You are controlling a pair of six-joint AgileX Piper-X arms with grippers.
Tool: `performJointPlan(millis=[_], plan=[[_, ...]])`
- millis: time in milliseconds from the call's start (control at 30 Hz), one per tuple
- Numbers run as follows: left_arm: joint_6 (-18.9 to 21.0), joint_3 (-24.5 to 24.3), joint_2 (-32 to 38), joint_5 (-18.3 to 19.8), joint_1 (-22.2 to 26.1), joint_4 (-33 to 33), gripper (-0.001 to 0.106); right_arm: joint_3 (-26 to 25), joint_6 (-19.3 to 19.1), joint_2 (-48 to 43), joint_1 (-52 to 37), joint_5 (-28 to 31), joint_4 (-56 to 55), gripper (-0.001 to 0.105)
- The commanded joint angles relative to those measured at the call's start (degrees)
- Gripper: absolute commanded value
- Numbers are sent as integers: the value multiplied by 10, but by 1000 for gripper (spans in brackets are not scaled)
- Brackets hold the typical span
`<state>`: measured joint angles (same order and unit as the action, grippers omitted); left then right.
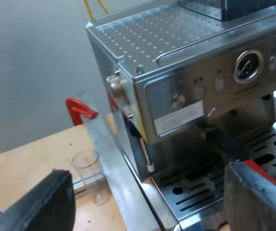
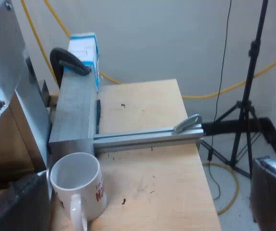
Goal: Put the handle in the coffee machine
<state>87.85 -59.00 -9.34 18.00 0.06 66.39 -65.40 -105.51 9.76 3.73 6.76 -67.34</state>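
Note:
The steel espresso machine (image 1: 186,91) fills the left wrist view, its bean hopper (image 1: 234,7) on top. The metal holder's dark handle (image 1: 224,142) sticks out from under the machine's front, and its red end (image 1: 259,171) lies over the drip tray (image 1: 195,190). My left gripper (image 1: 147,192) is open in front of the machine; one of its fingers (image 1: 253,197) sits just below the red end, apart from it. My right gripper (image 2: 145,204) is open above the wooden table, near a white mug (image 2: 77,185) with red lettering.
A measuring glass (image 1: 92,175) stands on the table by the machine's side, next to a metal bar (image 1: 104,154) and a red clamp (image 1: 80,108). Beyond the mug lie a metal block (image 2: 72,110), a rail (image 2: 147,136), a black clamp (image 2: 68,60), a carton (image 2: 85,50) and a tripod (image 2: 246,106).

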Motion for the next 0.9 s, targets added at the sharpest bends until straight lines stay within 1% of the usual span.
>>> performJointPlan(millis=[33, 67, 100, 200, 267, 300, 400, 500, 533, 667, 733, 800, 900], plan=[[-5, 20, 25, -11, 0, -2, 67, -6, -14, -26, -2, -4, -18, 85], [-5, 38, 45, -11, 0, 3, 67, -5, -14, -37, -2, -4, -24, 85], [-5, 45, 55, -11, 0, 8, 67, -2, -14, -49, -2, -4, -27, 85], [-10, 61, 81, -11, 0, 26, 67, 11, -14, -78, -2, -4, -34, 85], [-18, 67, 94, -18, 0, 34, 67, 19, -14, -96, -2, -4, -39, 85], [-25, 71, 104, -20, 0, 36, 67, 24, -14, -107, -2, -4, -41, 85], [-29, 82, 122, -20, 0, 36, 67, 40, -14, -133, -2, -4, -41, 85], [-31, 99, 147, -21, 0, 40, 67, 43, -14, -129, -2, -6, -66, 85], [-33, 101, 152, -21, 1, 41, 67, 50, -14, -129, -2, -19, -69, 85], [-33, 131, 183, -33, 20, 48, 67, 67, -14, -129, -2, -32, -70, 85], [-28, 135, 181, -33, 32, 61, 67, 71, -14, -129, -2, -32, -69, 85], [-26, 141, 181, -33, 44, 61, 67, 77, -14, -129, -2, -32, -65, 85], [-22, 148, 181, -31, 46, 50, 67, 86, -14, -129, -2, -32, -61, 85]])
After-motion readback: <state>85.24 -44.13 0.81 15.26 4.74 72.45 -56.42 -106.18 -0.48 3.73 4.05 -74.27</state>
